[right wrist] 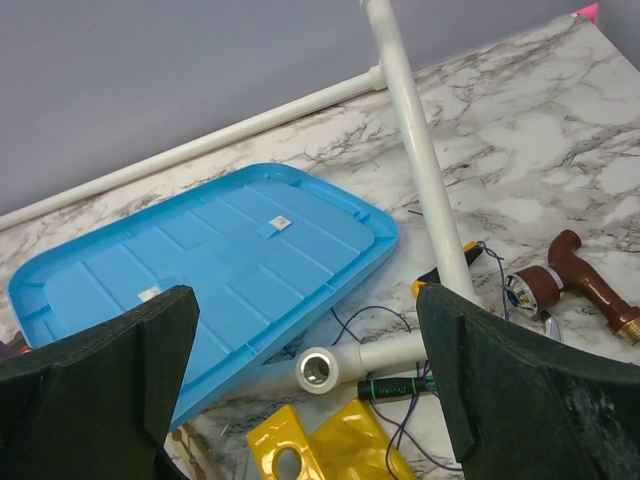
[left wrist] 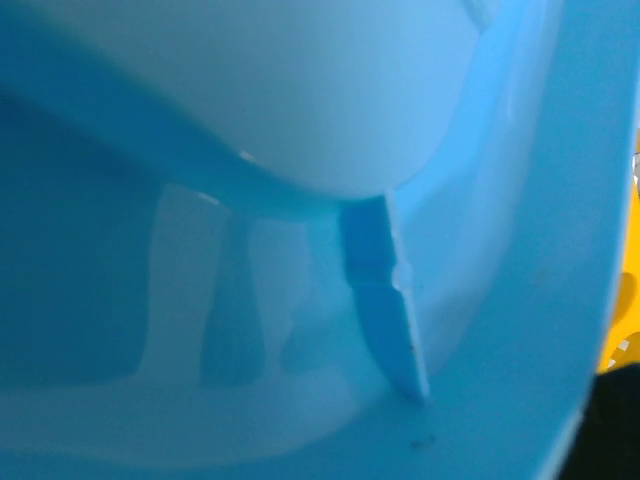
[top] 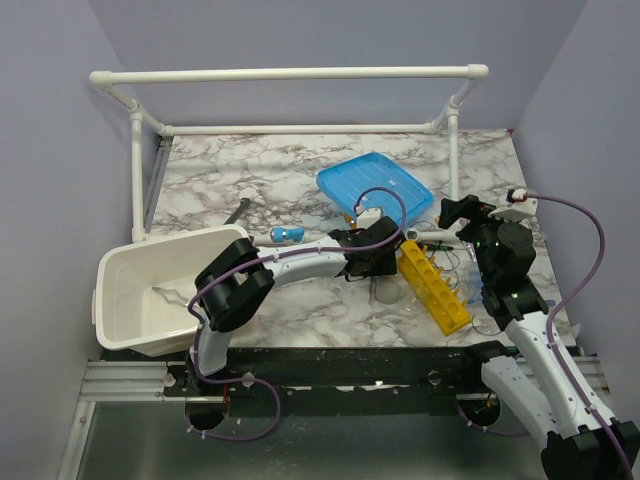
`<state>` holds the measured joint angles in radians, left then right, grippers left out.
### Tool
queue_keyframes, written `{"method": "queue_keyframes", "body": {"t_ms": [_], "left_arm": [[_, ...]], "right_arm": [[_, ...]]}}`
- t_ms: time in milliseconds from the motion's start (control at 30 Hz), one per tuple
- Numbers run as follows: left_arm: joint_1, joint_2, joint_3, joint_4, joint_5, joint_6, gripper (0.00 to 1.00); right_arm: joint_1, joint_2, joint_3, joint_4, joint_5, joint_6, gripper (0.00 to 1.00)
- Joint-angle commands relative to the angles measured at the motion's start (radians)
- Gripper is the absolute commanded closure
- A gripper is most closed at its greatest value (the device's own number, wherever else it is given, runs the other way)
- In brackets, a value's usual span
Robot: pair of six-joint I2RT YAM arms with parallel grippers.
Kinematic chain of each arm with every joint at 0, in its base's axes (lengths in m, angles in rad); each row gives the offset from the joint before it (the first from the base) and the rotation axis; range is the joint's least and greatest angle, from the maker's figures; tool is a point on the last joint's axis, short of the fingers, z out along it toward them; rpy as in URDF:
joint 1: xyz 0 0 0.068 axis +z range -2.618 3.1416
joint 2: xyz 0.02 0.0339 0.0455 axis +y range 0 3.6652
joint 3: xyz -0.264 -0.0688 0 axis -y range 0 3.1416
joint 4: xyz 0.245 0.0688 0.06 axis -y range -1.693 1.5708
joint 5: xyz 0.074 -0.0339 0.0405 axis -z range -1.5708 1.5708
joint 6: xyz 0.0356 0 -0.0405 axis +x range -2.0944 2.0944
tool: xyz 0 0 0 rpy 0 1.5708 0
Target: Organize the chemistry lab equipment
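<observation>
The flat blue lid [top: 375, 188] lies tilted at the back middle of the table. It fills the left wrist view [left wrist: 300, 120], so the fingers are hidden there. My left gripper [top: 358, 232] is at the lid's near edge; whether it grips the lid I cannot tell. The yellow holed rack [top: 432, 285] lies to its right, and one end shows in the right wrist view [right wrist: 310, 445]. A clear glass beaker [top: 385, 292] stands beside the rack. My right gripper [top: 462, 215] [right wrist: 310, 400] hovers open and empty above the rack's far end.
The big white tub [top: 115, 300] sits at the near left. A white pipe frame [top: 290, 74] borders the back, and its foot [right wrist: 325, 368] lies under the lid's edge. A black pen [right wrist: 395, 387], purple wire and a brown-handled tool [right wrist: 580, 280] lie near the post.
</observation>
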<state>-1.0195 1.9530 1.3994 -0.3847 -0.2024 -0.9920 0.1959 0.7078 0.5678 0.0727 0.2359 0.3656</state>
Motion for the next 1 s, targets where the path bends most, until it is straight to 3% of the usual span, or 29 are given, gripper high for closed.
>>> {"method": "queue_keyframes", "body": {"t_ms": [0,500,667,967], "left_arm": [[-0.001,0.058,-0.01,0.02,0.085,0.003,0.41],[-0.002,0.03,-0.031,-0.007,0.094,0.023,0.77],[-0.011,0.002,-0.041,-0.024,0.08,0.034,0.83],[-0.044,-0.074,-0.044,-0.064,0.018,0.076,0.85]], "right_arm": [[-0.005,0.0,0.009,-0.002,-0.018,-0.002,0.0],[-0.004,0.003,0.009,0.0,-0.018,0.0,0.0],[-0.004,0.007,0.008,0.002,-0.02,0.002,0.0],[-0.005,0.014,0.009,0.004,-0.02,0.0,0.0]]}}
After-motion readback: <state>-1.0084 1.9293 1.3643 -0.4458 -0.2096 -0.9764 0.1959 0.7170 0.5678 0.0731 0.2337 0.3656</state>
